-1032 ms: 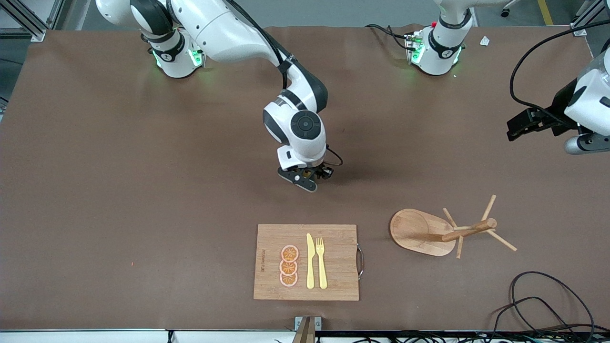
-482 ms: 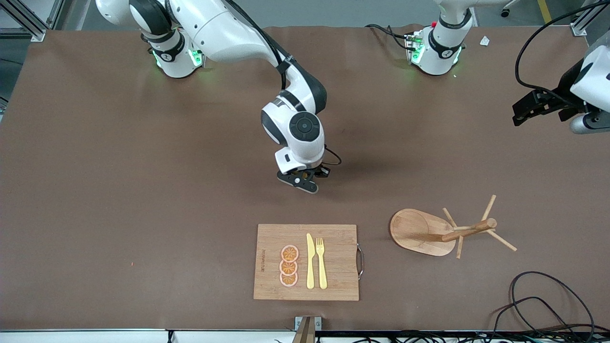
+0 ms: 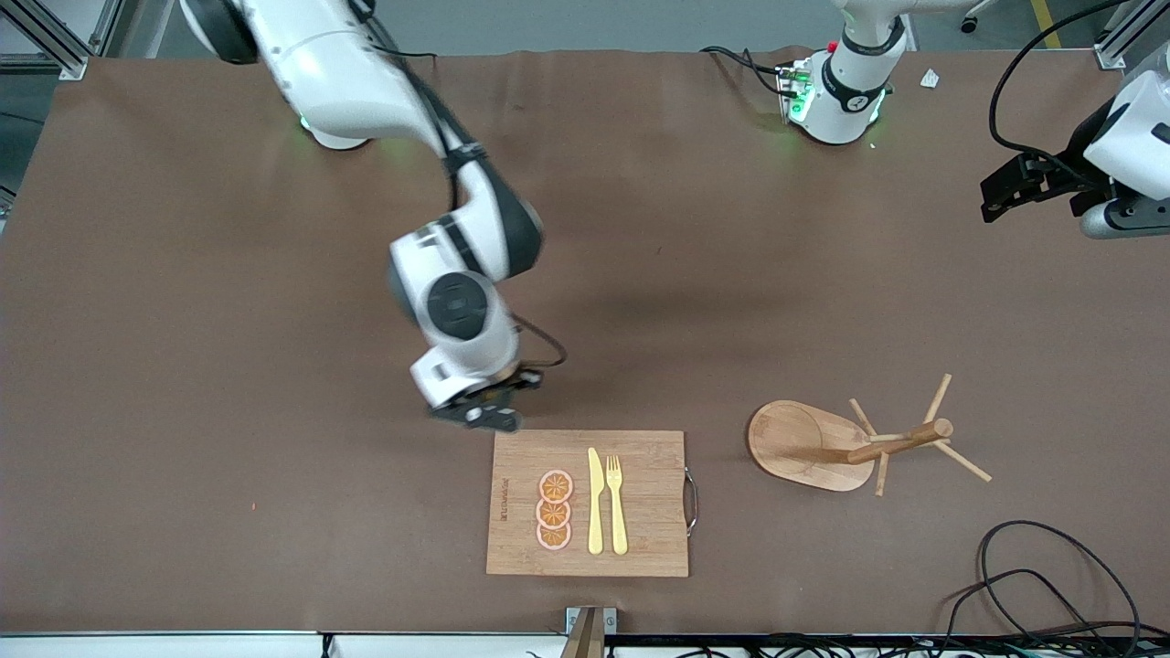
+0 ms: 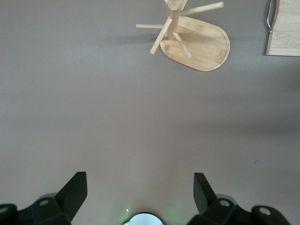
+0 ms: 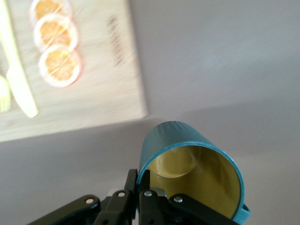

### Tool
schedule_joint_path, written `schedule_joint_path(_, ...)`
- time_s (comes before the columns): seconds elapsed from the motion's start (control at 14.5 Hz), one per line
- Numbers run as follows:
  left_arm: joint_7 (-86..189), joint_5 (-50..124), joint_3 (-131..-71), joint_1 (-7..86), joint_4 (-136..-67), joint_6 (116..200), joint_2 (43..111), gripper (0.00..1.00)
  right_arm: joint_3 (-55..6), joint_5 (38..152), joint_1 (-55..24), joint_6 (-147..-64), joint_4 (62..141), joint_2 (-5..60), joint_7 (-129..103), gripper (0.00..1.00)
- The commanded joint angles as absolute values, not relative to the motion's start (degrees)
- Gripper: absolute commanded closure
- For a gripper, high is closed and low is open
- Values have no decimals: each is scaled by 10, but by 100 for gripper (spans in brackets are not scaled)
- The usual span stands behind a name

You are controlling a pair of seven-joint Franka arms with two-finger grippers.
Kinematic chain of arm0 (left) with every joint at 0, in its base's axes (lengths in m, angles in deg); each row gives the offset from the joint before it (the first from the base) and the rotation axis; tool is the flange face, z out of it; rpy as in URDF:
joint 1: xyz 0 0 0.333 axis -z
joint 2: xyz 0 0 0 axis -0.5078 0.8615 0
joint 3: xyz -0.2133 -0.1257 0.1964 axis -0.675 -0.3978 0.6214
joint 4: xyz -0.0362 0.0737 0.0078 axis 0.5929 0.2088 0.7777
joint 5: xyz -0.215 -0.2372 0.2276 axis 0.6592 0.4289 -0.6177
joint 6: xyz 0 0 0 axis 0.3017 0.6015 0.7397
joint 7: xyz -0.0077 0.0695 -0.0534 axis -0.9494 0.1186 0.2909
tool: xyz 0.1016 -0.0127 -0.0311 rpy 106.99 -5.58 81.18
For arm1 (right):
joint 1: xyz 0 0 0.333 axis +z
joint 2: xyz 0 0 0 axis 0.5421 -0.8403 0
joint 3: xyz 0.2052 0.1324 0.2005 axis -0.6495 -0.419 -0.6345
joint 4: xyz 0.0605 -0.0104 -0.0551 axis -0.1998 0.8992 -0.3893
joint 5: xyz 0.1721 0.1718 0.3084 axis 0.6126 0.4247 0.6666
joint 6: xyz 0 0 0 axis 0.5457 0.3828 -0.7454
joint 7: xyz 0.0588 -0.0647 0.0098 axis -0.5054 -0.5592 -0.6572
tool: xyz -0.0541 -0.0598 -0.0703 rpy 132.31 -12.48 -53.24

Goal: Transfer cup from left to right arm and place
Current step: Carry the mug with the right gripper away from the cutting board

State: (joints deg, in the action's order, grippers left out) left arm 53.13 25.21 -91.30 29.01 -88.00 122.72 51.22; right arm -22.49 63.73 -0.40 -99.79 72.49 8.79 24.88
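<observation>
Right gripper (image 3: 484,413) moved toward board (image 3: 640,448); cup (image 5: 197,173) lies tilted

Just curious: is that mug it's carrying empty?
Empty: the cup, pinched by the right hand, shows a bare yellow inside.

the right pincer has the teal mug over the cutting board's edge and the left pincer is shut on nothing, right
Not quite: the left pincer is open, fingers spread wide, as the left wrist view shows. The right pincer does hold the teal-green mug with the yellow inside by the wooden cutting board's edge.

cutting board (image 3: 640,457): nearest front camera | peg stand (image 3: 823,446): beside it, toward left arm's end | orange slices (image 3: 554,510), knife (image 3: 595,503), fork (image 3: 617,504): on board
</observation>
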Motion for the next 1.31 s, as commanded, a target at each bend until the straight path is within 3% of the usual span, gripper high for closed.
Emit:
schedule_joint_path(0.0,521,257,-909,293,-894,1225,496,0,-236,636,-75,-974,747,124,135,99)
schedule_joint_path(0.48,521,259,-911,289,-891,1225,499,0,-238,639,-220,-993,799,130,-88,98)
schedule_joint_path(0.89,521,259,-910,288,-888,1225,501,0,-239,641,-258,-1102,927,160,-239,98)
schedule_joint_path(1.24,521,259,-912,288,-885,1225,505,0,-240,642,-266,-1108,930,158,-255,92)
